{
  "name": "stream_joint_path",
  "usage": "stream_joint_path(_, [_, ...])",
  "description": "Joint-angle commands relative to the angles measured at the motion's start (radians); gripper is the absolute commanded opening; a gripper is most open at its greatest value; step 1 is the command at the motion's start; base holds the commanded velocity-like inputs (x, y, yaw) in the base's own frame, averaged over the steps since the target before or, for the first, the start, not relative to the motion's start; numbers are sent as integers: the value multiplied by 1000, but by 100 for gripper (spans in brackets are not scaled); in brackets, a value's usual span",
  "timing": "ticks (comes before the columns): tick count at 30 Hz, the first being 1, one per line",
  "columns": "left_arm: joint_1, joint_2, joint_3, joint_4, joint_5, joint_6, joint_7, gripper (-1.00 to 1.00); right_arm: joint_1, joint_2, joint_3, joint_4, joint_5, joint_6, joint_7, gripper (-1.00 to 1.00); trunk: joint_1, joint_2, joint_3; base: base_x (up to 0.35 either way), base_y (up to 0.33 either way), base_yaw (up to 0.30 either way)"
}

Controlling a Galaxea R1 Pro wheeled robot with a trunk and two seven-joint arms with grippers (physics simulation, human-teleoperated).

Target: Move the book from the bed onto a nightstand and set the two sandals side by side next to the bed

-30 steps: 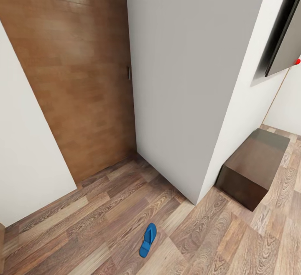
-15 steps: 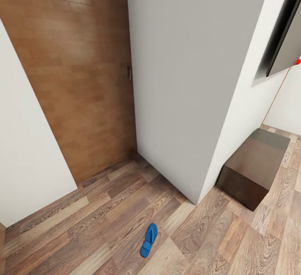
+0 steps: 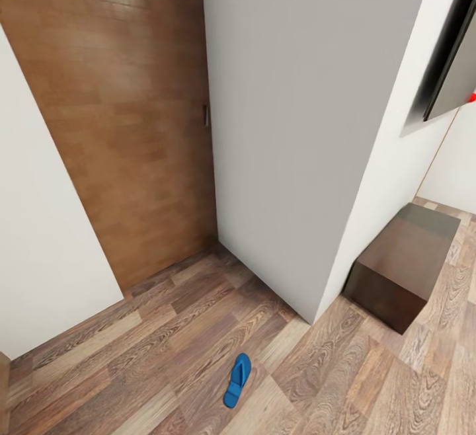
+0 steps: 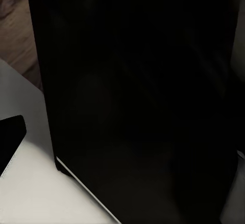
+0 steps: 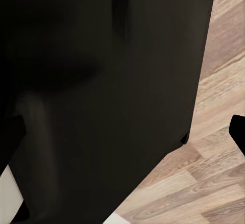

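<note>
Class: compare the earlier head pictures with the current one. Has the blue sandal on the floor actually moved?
No. The sandal keeps its place against the wall corner and the dark cabinet; everything drifts slightly together, so the camera shifted.

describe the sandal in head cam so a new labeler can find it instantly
Start at the protruding white wall corner in the middle of the head view, with the brown wooden door to its left and a dark-brown cabinet to its right. Drop to the wood-plank floor below the corner's foot: the sandal lies there alone. It is a small flat flip-flop, the one bright blue thing among browns and whites.
</note>
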Motion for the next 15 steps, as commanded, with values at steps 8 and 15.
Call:
stream_joint_path(8, [0,0,0,1,-1,-3,-2,100,0,0,0,0,1,-3,0,100,0,0,-1,12,38,0])
stream_joint_path(15, [0,0,0,-2,-1,-3,-2,100,0,0,0,0,1,-3,0,100,0,0,-1,3,9,0])
